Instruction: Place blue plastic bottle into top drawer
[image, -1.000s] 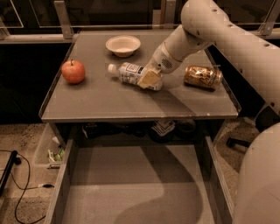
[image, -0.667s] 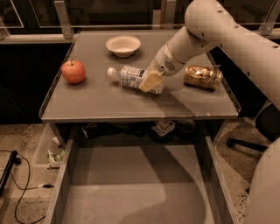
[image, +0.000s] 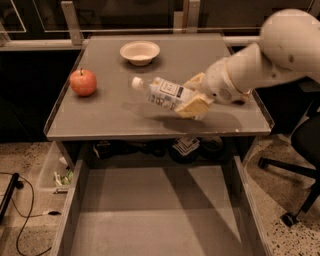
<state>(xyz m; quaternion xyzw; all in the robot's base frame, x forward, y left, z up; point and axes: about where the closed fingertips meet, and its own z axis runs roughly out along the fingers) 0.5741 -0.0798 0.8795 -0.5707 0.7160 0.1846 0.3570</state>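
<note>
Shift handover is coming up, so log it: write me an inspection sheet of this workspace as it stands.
Surface: grey tabletop with a raised rim.
Job's things: blue plastic bottle held tilted just above the tabletop, cap pointing left; top drawer pulled open below.
Clutter: apple at the left, bowl at the back.
Grippers: pincer shut on the bottle's base end, over the tabletop's right half.
Cables: black cable on the floor, left of the drawer.
Surroundings: office chair at the right, on a speckled floor.
</note>
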